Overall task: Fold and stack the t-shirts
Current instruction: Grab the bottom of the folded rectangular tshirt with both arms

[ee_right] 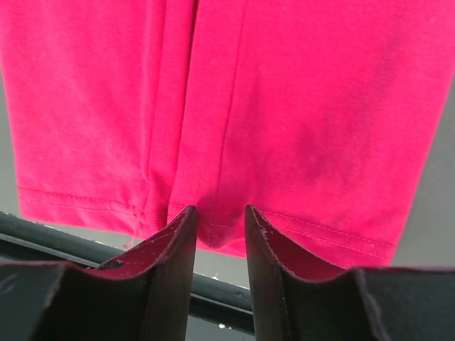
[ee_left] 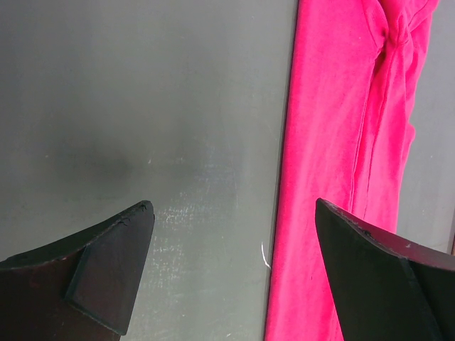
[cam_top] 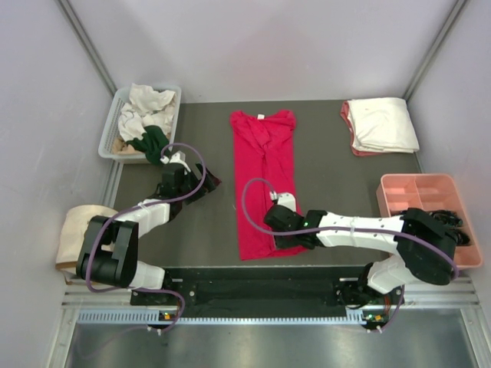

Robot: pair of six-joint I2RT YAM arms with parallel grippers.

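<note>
A crimson-red t-shirt (cam_top: 265, 176) lies on the dark table as a long narrow strip, collar at the far end. In the right wrist view its stitched bottom hem (ee_right: 298, 227) runs just past my fingertips. My right gripper (cam_top: 285, 244) (ee_right: 220, 211) is at that near hem, jaws closing on a bunched bit of hem, not yet pinching it. My left gripper (cam_top: 207, 182) (ee_left: 233, 204) hovers wide open over bare table by the shirt's left edge (ee_left: 320, 142), holding nothing. A folded cream-white t-shirt (cam_top: 381, 124) lies on a salmon-pink one at the back right.
A white bin (cam_top: 107, 134) at the back left holds crumpled cream shirts and a dark green one (cam_top: 153, 142). A pink divided tray (cam_top: 418, 195) sits at the right edge. A beige fabric bag (cam_top: 77, 230) hangs off the left side. A black rail (ee_right: 71, 238) borders the near table edge.
</note>
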